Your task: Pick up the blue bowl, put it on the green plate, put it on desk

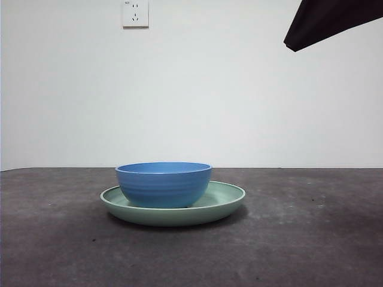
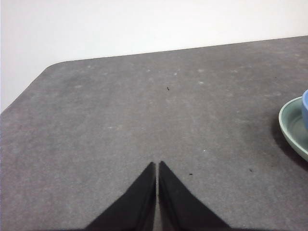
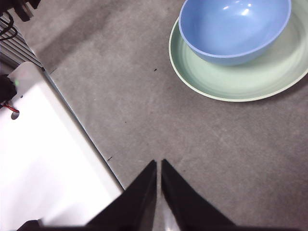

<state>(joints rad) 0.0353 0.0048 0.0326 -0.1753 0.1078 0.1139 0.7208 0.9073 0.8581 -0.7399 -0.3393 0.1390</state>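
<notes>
On the green plate (image 1: 227, 200) sits the blue bowl (image 1: 164, 184), so the right gripper (image 3: 159, 166), jaws together and well apart from it, should stay shut and leave the bowl alone.

Look to the far side and you have a plain white wall (image 1: 239, 89) carrying a white square plastic wall socket (image 1: 135, 13), high up and left of centre. In your right wrist view, a flat white panel (image 3: 43, 159) lies beside the tabletop's edge.
</notes>
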